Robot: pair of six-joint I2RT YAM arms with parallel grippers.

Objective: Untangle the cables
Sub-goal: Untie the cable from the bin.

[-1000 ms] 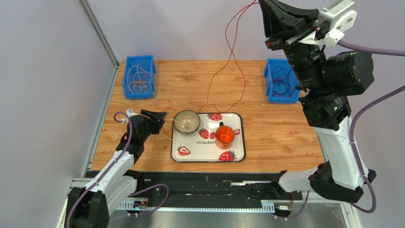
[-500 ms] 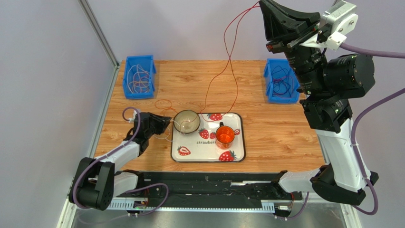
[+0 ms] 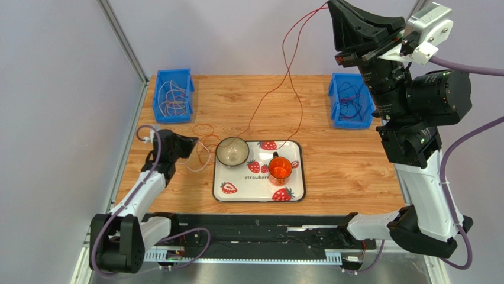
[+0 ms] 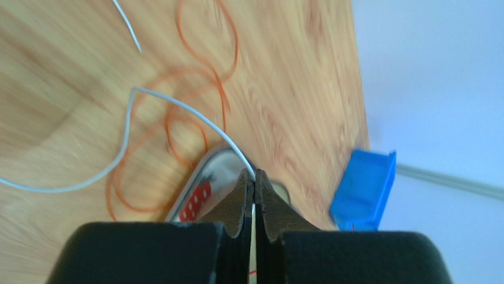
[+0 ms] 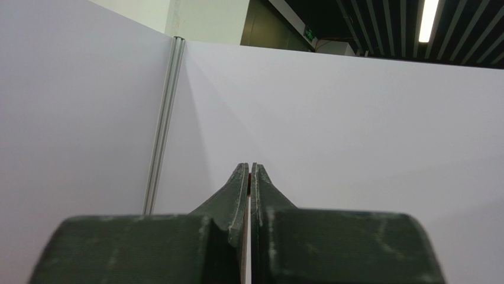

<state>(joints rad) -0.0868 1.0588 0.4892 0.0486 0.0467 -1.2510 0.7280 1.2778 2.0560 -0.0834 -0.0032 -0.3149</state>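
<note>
Wooden table (image 3: 343, 165), untangling apparently unfinished: right fingers (image 3: 349, 21) pinched a red cable (image 3: 287, 59) hanging below them; left fingers (image 4: 239, 201) pinched a white cable (image 4: 127, 127), orange loops (image 4: 236, 50) just ahead.

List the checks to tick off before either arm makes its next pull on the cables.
1. Left gripper shut on the white cable: ok.
2. Right gripper shut on the red cable, raised high: ok.
3. White cable clear of the orange cable: not ok, they cross in the left wrist view.
4. Red cable's lower end free of the bowl: cannot tell.
</note>
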